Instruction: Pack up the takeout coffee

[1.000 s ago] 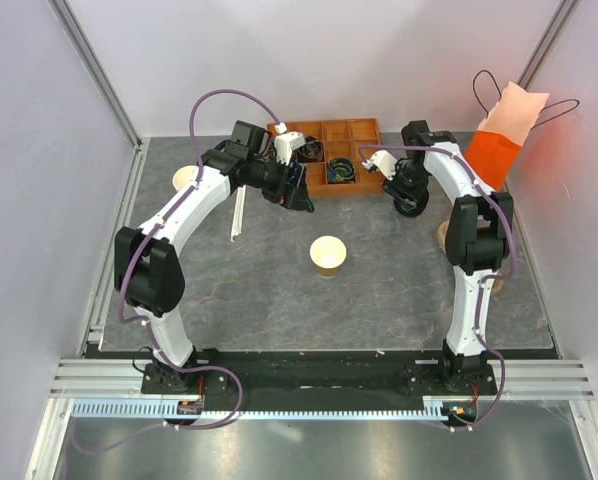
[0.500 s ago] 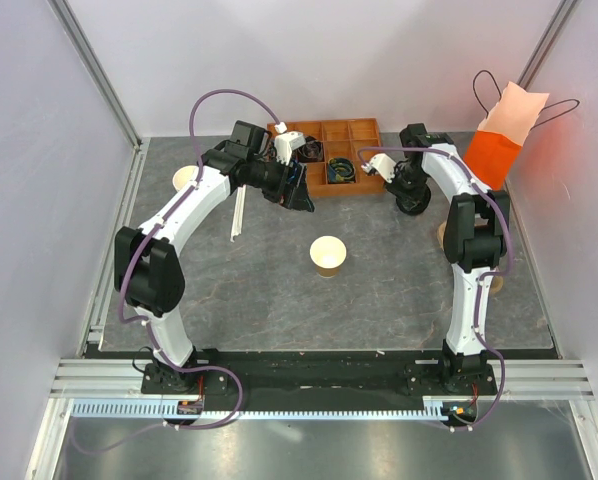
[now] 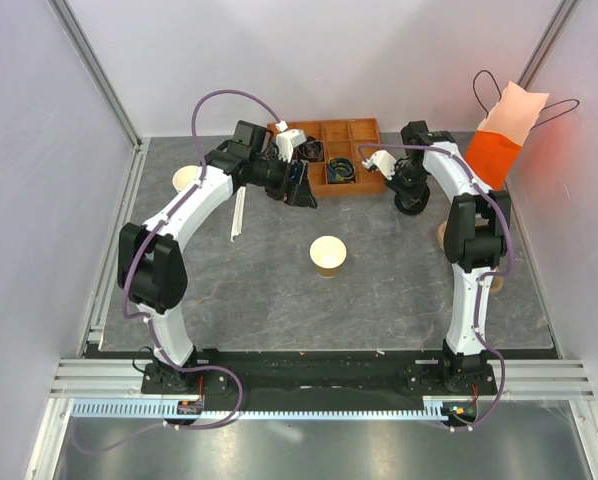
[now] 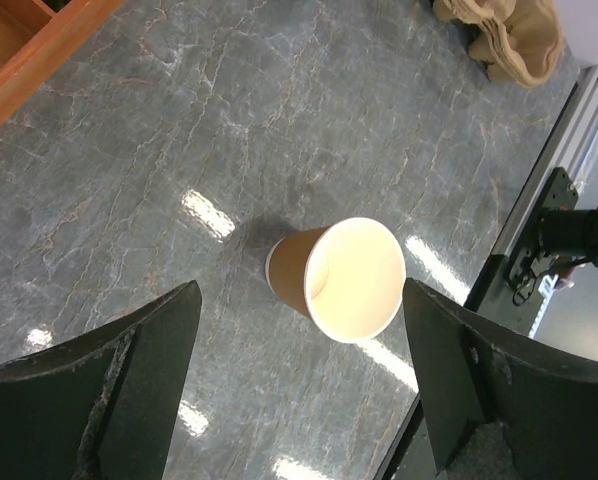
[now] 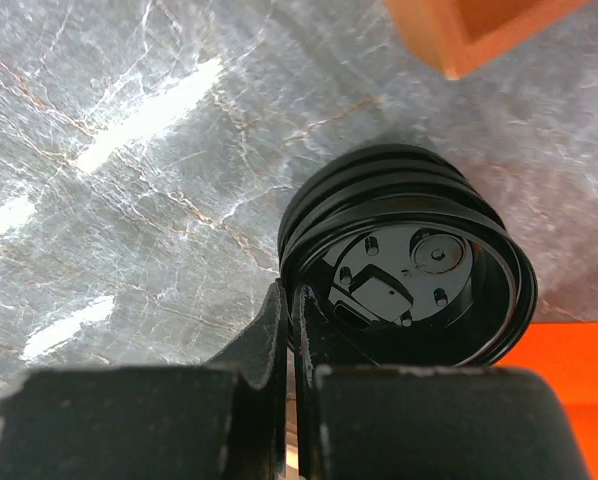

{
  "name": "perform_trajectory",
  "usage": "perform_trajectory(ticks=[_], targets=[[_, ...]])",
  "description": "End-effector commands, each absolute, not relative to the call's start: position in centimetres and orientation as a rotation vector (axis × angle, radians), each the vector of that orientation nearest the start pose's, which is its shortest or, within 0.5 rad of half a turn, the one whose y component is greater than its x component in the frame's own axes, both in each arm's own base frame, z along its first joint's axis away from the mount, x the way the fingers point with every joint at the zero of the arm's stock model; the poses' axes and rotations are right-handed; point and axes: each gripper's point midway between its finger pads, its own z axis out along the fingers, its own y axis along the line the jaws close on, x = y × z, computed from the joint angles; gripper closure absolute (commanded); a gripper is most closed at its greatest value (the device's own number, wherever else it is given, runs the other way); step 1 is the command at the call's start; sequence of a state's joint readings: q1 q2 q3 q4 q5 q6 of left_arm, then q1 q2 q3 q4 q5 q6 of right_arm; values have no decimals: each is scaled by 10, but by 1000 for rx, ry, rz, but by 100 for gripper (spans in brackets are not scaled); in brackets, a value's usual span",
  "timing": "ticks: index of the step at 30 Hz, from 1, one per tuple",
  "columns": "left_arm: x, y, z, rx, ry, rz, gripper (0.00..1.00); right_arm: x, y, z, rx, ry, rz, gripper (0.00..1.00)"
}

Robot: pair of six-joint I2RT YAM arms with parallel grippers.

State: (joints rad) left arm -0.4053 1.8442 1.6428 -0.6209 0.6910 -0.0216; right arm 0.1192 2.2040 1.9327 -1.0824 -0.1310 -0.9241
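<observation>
- A lidless paper cup is seen upright at the middle of the table.
- Beyond it, the left gripper is held above the table with its jaws wide apart and nothing between them.
- The right gripper is pressed together at the rim of a stack of black lids. Whether the rim is pinched cannot be told.
- A wooden tray and an orange paper bag are set farthest back.
</observation>
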Motion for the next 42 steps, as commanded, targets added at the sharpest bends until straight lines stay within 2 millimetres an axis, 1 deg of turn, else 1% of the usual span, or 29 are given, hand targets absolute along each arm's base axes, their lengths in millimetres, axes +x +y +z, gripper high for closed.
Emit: perform_trajectory(ticks=[1,2,4,5,7,8,9,11,12,16,18,19,20,21,22,23,24,25,26,27,28,29,30,31,33,37,39,40,42], targets=[[390,-296,206,696,2203,-1089,11,471,47,113,-1357,2414,56,100],[393,-298,203,685,2207,-1093,11,472,46,112,-1346,2422,67,100],[400,-304,205,658,2186,-1112,11,473,44,115,-1330,2426,69,100],[403,-307,203,648,2183,-1120,10,473,44,114,-1329,2429,73,100],[404,-316,202,629,2180,-1153,8,471,44,115,-1326,2430,81,100],[410,-321,208,631,2148,-1159,8,471,44,118,-1324,2424,83,100],[412,-325,202,626,2157,-1168,7,470,45,120,-1324,2422,86,100],[416,-333,204,627,2143,-1181,7,470,46,124,-1321,2413,83,100],[417,-335,199,628,2153,-1183,7,470,45,124,-1319,2416,79,100],[421,-339,195,604,2157,-1185,7,470,45,124,-1340,2408,71,100],[422,-341,193,577,2166,-1197,7,469,45,126,-1360,2387,70,100],[425,-342,191,565,2172,-1197,7,467,46,122,-1375,2384,77,100],[427,-344,192,560,2166,-1199,7,465,47,125,-1384,2367,70,100],[430,-345,193,543,2164,-1203,8,463,47,120,-1411,2358,67,100],[433,-347,186,532,2177,-1203,9,462,46,119,-1422,2355,55,100],[438,-349,190,523,2169,-1201,11,461,45,120,-1433,2343,47,100],[441,-352,189,497,2176,-1197,13,460,45,119,-1439,2338,42,100],[446,-355,184,486,2181,-1200,14,460,44,115,-1458,2328,37,100],[448,-357,184,478,2180,-1207,15,459,43,116,-1462,2319,27,100],[448,-362,182,469,2184,-1225,18,458,43,112,-1470,2317,24,100],[450,-366,184,469,2175,-1240,18,457,44,111,-1490,2302,20,100],[452,-369,175,464,2188,-1253,19,457,42,113,-1488,2291,10,100],[450,-373,175,469,2188,-1268,19,457,43,110,-1498,2282,8,100],[452,-376,177,476,2177,-1270,20,457,43,111,-1504,2272,-3,100],[453,-379,171,480,2184,-1273,20,457,43,108,-1517,2268,-11,100],[453,-378,173,496,2171,-1261,20,459,46,109,-1522,2243,-40,100],[452,-377,173,507,2167,-1255,20,461,47,108,-1520,2227,-66,93],[452,-377,171,507,2170,-1252,20,462,47,111,-1516,2217,-81,91],[451,-376,171,509,2171,-1247,20,466,47,107,-1516,2207,-115,89]])
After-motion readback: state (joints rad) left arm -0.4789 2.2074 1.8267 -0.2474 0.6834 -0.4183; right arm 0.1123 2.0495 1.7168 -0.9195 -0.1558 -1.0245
